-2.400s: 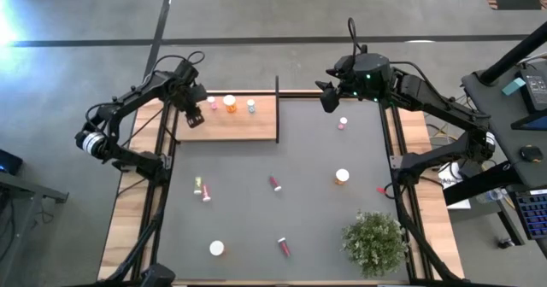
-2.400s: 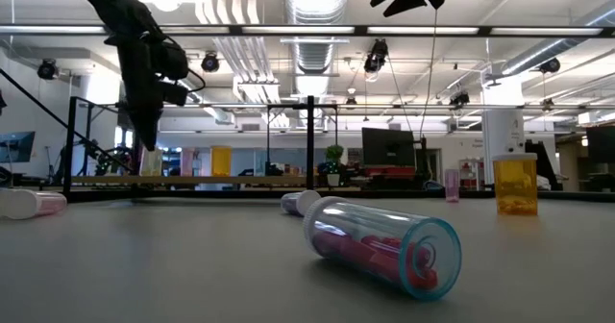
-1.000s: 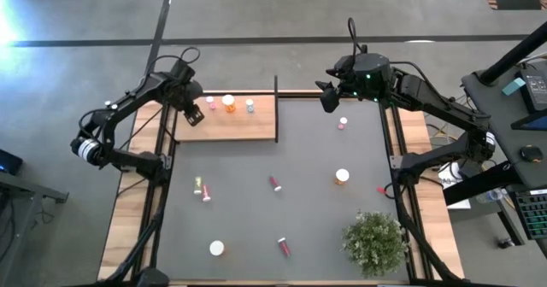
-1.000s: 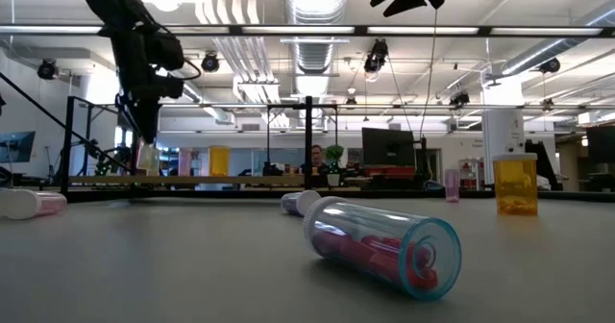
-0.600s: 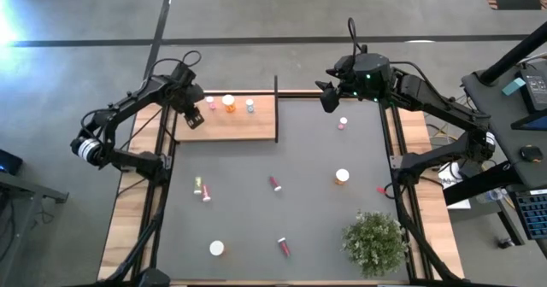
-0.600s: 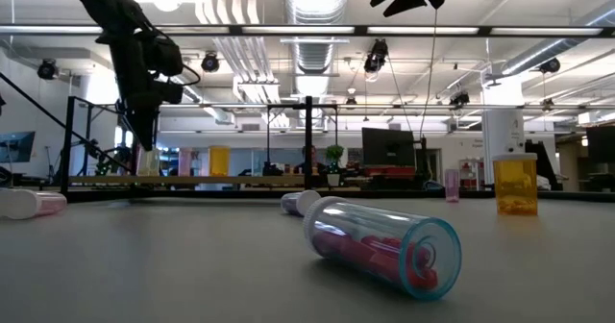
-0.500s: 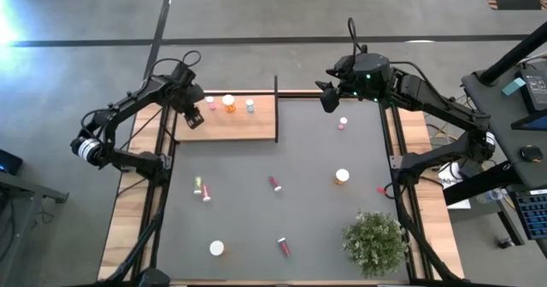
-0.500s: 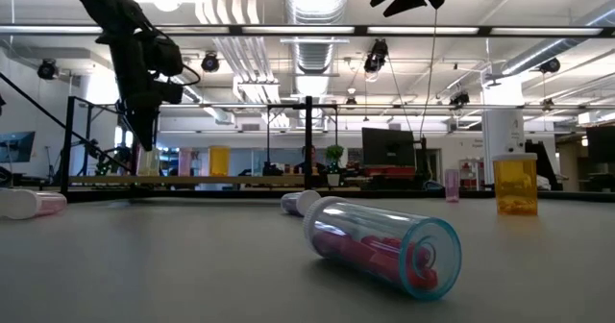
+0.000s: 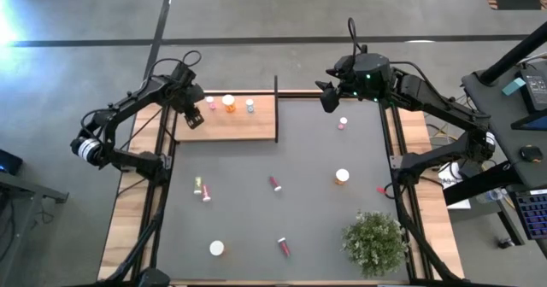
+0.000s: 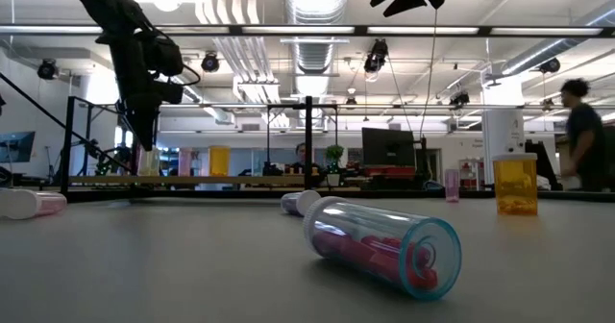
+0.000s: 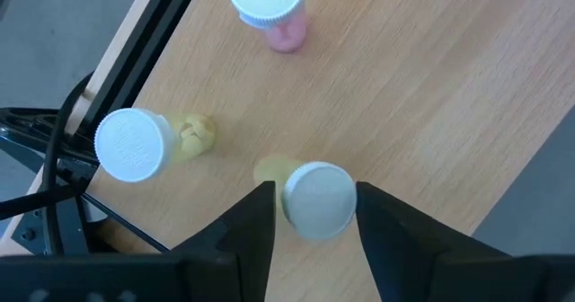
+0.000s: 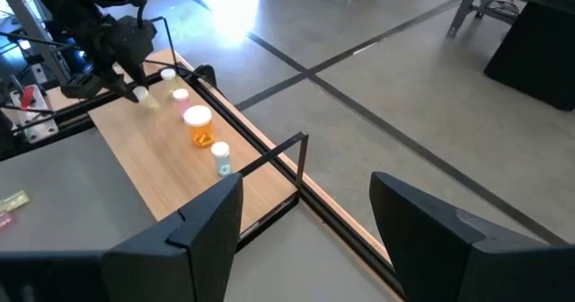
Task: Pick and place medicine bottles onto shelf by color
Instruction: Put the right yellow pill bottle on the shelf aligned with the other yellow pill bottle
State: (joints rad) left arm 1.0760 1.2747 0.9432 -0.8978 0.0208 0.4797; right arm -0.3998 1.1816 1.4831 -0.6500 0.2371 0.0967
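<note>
The light-wood shelf lies at the table's far left. My left gripper points down over its left end, open, with a finger on each side of an upright yellow-green medicine bottle that stands on the wood. A second yellow-green bottle and a pink one stand beside it. An orange bottle and a pale blue one stand further right. My right gripper hangs open, high above the table's far side, and holds nothing.
Loose bottles lie on the dark tabletop: a pair, a red one, an orange one, a pink one, a white-capped one and a red one. A bushy plant stands near right.
</note>
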